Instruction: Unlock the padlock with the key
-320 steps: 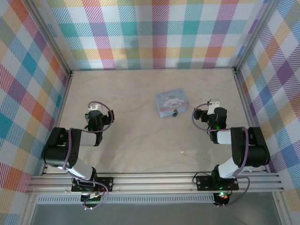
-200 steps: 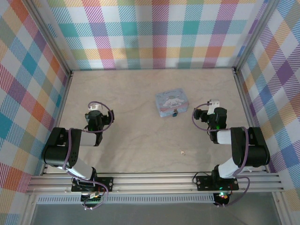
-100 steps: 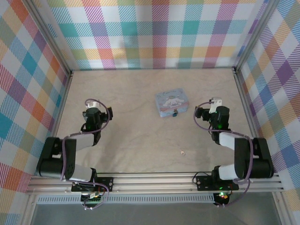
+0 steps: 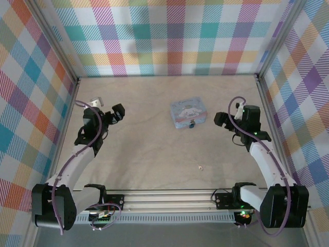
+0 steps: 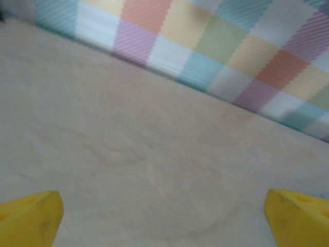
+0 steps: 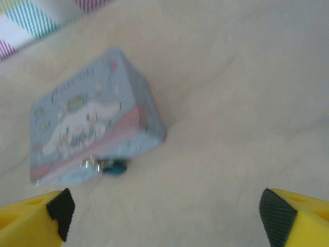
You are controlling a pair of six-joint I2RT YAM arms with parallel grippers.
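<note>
The tiny dark teal padlock [image 4: 192, 124] hangs at the front edge of the light-blue cartoon tin [image 4: 188, 112] at mid-table. In the right wrist view the padlock [image 6: 116, 167] sits under the tin [image 6: 87, 128], its silvery shackle at the tin's clasp. The pale key [image 4: 199, 166] lies alone on the table nearer the front. My right gripper [image 4: 224, 119] hovers just right of the tin, open [image 6: 164, 218] and empty, facing it. My left gripper [image 4: 115, 113] is far left of the tin, open [image 5: 164, 218] over bare table.
Plaid walls [image 4: 169, 36] enclose the wooden table [image 4: 154, 149] on three sides, with metal rails along the edges. In the left wrist view the back wall [image 5: 216, 46] rises beyond the bare wood.
Both arms have unfolded from their tucked pose. The left gripper has swung out to face right, and the right gripper has lifted and turned toward the tin. Tin, padlock and key are unmoved.
</note>
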